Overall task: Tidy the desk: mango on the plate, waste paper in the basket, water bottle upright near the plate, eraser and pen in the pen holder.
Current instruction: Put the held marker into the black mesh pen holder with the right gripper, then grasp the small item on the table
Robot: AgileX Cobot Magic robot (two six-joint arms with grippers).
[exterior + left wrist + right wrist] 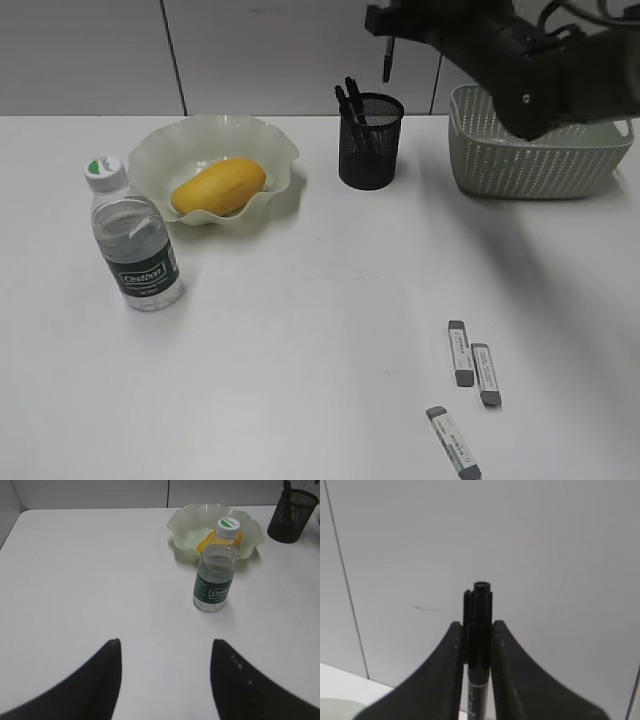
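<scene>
The yellow mango [219,186] lies in the pale green ruffled plate [160,155]. The water bottle [131,234] stands upright in front of the plate, also in the left wrist view [215,570]. The black mesh pen holder [370,142] holds two pens. My right gripper [388,35] is shut on a black pen [478,645] and holds it upright above the holder. My left gripper [165,647] is open and empty over the bare desk [300,330]. Three grey-white erasers [460,352] lie at the front right. The sage green basket [530,155] stands at the back right. No waste paper shows.
The right arm [540,60] hangs over the basket and hides its inside. A grey panelled wall runs behind the desk. The plate [190,530] and pen holder [292,515] show far ahead in the left wrist view.
</scene>
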